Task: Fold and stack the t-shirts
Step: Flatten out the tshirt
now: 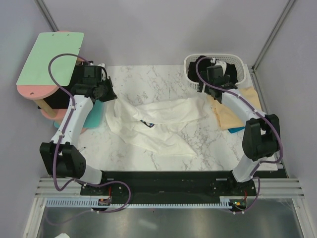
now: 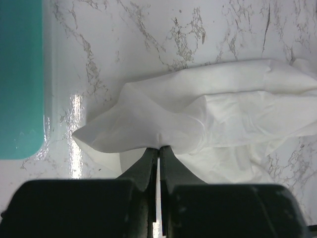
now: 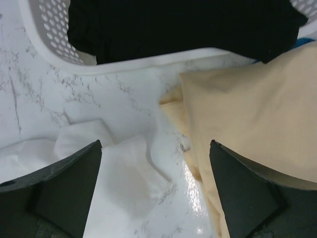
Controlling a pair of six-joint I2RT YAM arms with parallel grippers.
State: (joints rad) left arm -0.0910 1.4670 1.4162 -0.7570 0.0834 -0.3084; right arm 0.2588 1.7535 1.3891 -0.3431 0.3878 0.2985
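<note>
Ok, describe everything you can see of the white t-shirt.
The white t-shirt is soft, thin-looking cloth. It lies unfolded and crumpled in a long rumpled band across the middle of the marble table. The left end effector is shut on a fold at its left end. Its right end lies under the open right end effector, close beside the tan t-shirt.

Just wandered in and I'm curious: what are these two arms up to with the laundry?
They're working on t-shirts. The left gripper is pinched shut on one edge of the white shirt, which lies rumpled across the table. The right gripper is open above the shirt's other end, holding nothing. A tan shirt lies beside it, and a black shirt sits in the basket. The white one isn't folded yet.
</note>
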